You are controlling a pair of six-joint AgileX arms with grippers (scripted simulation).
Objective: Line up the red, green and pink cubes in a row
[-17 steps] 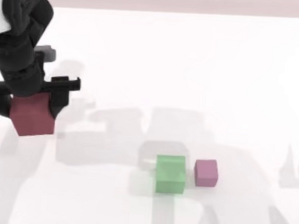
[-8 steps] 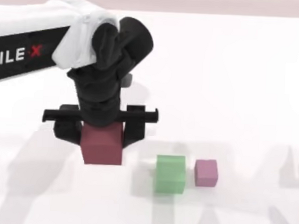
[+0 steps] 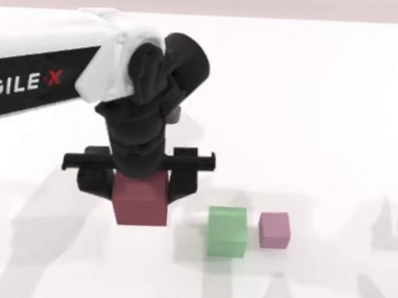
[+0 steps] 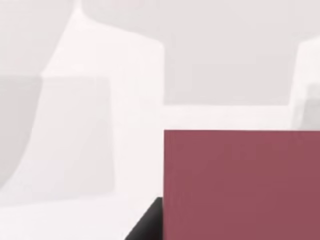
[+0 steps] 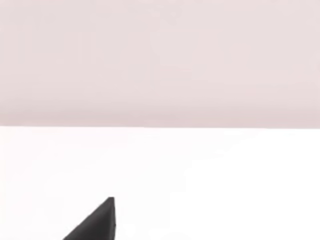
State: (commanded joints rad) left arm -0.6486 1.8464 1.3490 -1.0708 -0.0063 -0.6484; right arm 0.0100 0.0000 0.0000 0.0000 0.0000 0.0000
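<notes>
Left gripper (image 3: pixel 142 179) grips the red cube (image 3: pixel 140 199) (9 o'clock of the green cube (image 3: pixel 227 231)); lowering off-line risks nudging green.

Rendered simulation: bare white table (image 3: pixel 307 94), flat shadows.
</notes>
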